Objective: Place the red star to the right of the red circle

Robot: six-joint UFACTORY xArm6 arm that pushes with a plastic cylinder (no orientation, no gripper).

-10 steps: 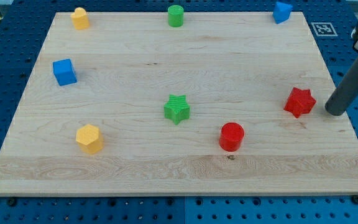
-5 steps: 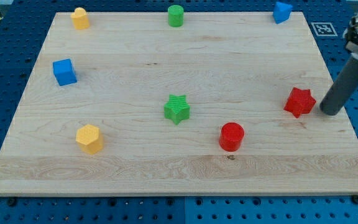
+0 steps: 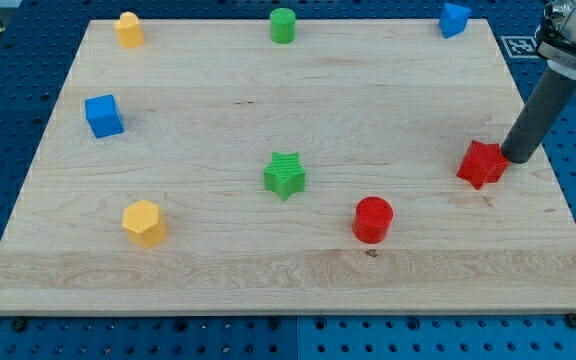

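The red star (image 3: pixel 481 164) lies near the board's right edge. The red circle (image 3: pixel 373 219) stands lower and to the view's left of it, well apart. My tip (image 3: pixel 515 156) is just to the upper right of the red star, touching it or nearly so; the dark rod rises from there toward the view's top right.
A green star (image 3: pixel 285 175) lies mid-board. A yellow hexagon block (image 3: pixel 143 222) is at lower left, a blue cube (image 3: pixel 103 115) at left, a yellow block (image 3: pixel 128 29), a green cylinder (image 3: pixel 283 25) and a blue block (image 3: pixel 454 19) along the top edge. The wooden board (image 3: pixel 218 280) ends just right of my tip.
My tip has moved up and to the left, from right of the red star to its upper right side. The blocks have not visibly moved.
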